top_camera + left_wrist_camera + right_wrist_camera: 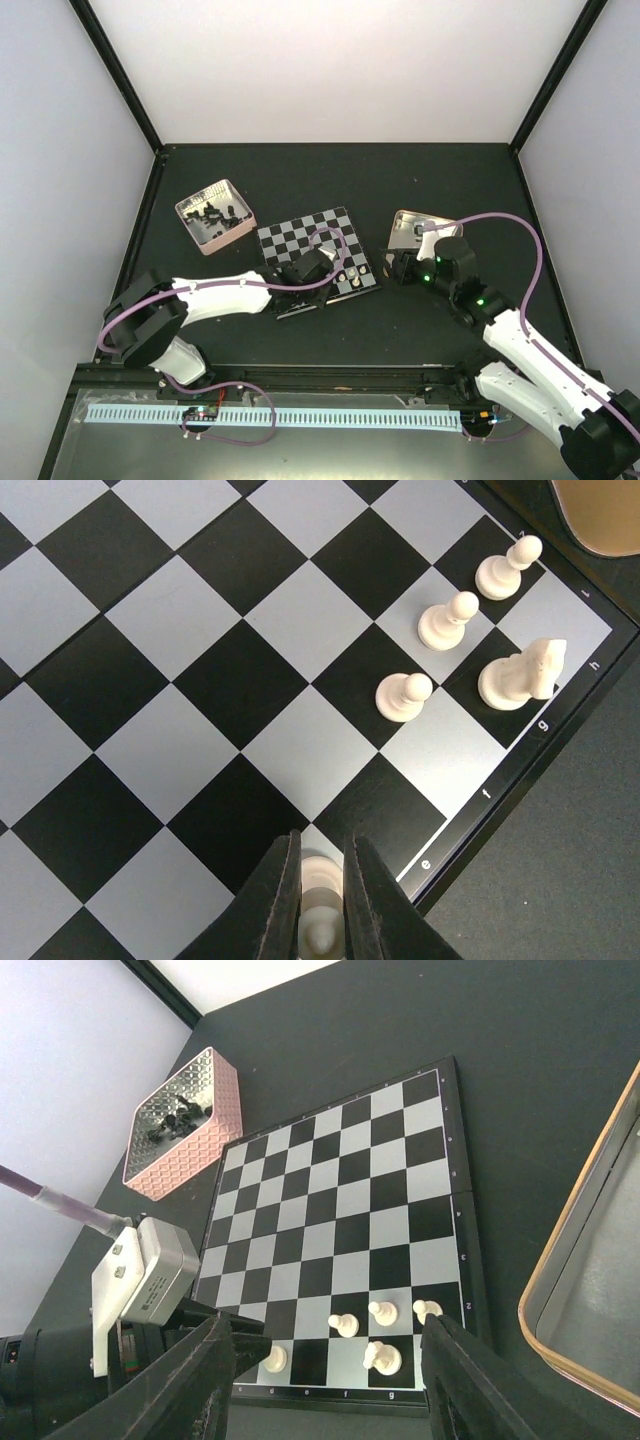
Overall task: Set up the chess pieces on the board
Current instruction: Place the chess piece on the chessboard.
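Note:
The board (310,240) lies mid-table with black and silvery checks. Three cream-white pawns (404,695) (446,622) (507,570) and a white knight (522,674) stand near its corner; they also show in the right wrist view as pawns (382,1311) and knight (381,1357). My left gripper (321,850) is shut on another white piece (321,920) over the edge row; I cannot tell whether its base touches the square. This piece (273,1360) also shows from the right wrist. My right gripper (335,1390) hangs open and empty just off the board's corner (397,268).
A pinkish tray (213,215) with several black pieces stands left of the board. A tan box (415,232) sits right of it, close beside my right gripper; its rim (575,1260) fills the right edge of the right wrist view. Black frame posts bound the table.

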### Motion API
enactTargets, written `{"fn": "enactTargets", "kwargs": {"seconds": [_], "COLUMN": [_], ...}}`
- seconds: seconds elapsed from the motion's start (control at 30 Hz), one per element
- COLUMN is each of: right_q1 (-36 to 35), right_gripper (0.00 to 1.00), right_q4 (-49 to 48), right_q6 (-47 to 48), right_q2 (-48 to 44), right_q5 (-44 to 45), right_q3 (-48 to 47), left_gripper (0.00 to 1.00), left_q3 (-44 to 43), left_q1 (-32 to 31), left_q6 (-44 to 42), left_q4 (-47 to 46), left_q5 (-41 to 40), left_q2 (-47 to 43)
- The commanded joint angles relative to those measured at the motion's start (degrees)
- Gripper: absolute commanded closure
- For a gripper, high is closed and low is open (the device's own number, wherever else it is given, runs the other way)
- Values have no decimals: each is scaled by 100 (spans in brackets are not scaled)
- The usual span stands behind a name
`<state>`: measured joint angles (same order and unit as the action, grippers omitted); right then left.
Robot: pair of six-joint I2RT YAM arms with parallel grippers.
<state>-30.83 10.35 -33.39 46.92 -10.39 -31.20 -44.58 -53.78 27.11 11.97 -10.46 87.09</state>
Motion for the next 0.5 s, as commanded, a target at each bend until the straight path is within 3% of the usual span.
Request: {"fn": "enactTargets", "kwargs": {"seconds": [0.0,0.47], "right_q1": [-11,-11], "right_gripper": [48,47], "right_q4": [-124,-110], "right_q6": [-19,28], "right_q2": [49,142], "right_q5": [142,30], "right_q3": [44,-31], "left_gripper": [98,92], "left_q3": [-189,-506], "left_q1": [-54,-61], "left_q6": [25,135], "left_q4": [610,1074], "left_q5": [-107,-26], "left_q2": [173,435]}}
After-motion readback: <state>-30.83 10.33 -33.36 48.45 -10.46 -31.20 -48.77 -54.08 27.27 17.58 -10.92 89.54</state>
